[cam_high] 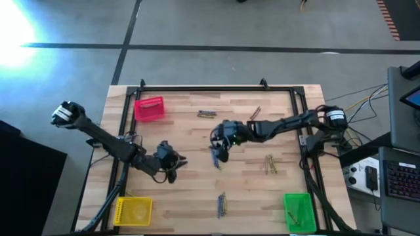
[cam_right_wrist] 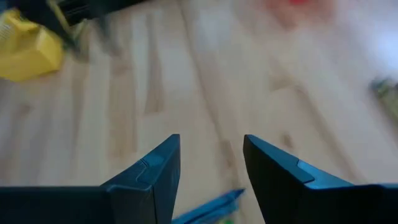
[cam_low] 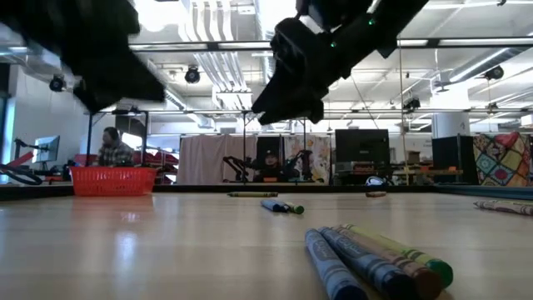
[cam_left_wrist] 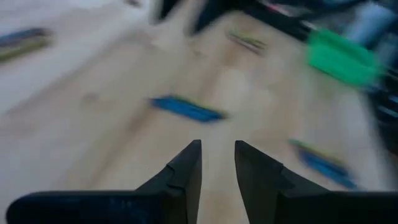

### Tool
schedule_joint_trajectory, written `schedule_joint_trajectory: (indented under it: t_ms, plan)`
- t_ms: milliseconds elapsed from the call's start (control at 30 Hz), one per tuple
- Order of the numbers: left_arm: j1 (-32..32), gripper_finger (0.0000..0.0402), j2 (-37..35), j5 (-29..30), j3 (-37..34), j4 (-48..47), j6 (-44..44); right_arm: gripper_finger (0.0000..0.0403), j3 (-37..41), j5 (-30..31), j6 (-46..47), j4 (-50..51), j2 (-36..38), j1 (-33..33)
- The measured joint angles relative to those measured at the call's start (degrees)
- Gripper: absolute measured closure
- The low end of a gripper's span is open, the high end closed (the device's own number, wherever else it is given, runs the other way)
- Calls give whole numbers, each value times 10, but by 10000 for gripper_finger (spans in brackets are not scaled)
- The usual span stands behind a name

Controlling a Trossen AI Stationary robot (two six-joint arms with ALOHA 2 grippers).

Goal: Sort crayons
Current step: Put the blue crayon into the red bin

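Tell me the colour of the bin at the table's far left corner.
Red; the bin shows best in the high view.

Beneath me lies a pale butcher-block wooden table (cam_high: pixel 197 196) edged by a black metal frame (cam_high: pixel 197 87). Around it spreads a grey concrete floor (cam_high: pixel 230 26) crossed by dark lines, with bright glare at one corner. Beyond the table I see a white ceiling with pipes (cam_low: pixel 216 33), a beige curtain screen (cam_low: pixel 208 160), dark monitors (cam_low: pixel 362 148), and a seated person (cam_low: pixel 112 148).
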State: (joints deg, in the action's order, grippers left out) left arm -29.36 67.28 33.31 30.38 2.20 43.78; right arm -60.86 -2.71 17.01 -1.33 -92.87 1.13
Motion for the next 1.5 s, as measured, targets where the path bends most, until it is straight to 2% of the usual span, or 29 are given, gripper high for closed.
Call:
schedule_joint_trajectory:
  t_ms: [100, 167, 233, 333, 400, 533, 600, 733, 833, 1067, 1167, 1333, 1400, 1500]
  plan:
    - [-1, 324, -19, -67, 140, -284, 72, 236, -29, -49, 54, 34, 13, 12]
    - [-3, 324, -15, -78, 244, -465, 119, 236, -60, -48, 69, 82, 20, 13]
    - [-6, 324, -4, -73, 339, -587, 145, 236, -95, -32, 75, 131, 22, 15]
    - [-9, 324, 13, -51, 443, -668, 148, 236, -138, 19, 85, 193, 10, 27]
    - [-9, 324, 20, -27, 492, -683, 134, 236, -161, 48, 86, 223, -2, 48]
    - [-20, 324, 25, 17, 530, -712, 103, 236, -188, 47, 102, 257, -40, 108]
    - [-26, 324, 25, 20, 530, -739, 92, 236, -195, 10, 120, 275, -60, 137]
    - [-30, 324, 22, 3, 513, -821, 140, 236, -205, -120, 174, 292, -90, 176]
    - [-30, 324, 19, -27, 494, -865, 159, 236, -205, -114, 200, 313, -102, 184]
    - [-29, 324, -35, -38, 407, -866, 129, 236, -205, -111, 283, 402, -101, 186]
    - [-25, 324, -88, -30, 346, -842, 101, 236, -205, -101, 299, 467, -93, 175]
    - [-13, 324, -215, -30, 219, -739, 77, 236, -188, -15, 339, 596, -88, 150]
    - [-10, 324, -267, -31, 169, -670, 71, 236, -171, -14, 365, 617, -86, 142]
    - [-6, 324, -331, -21, 96, -557, 57, 236, -145, -38, 396, 594, -81, 121]
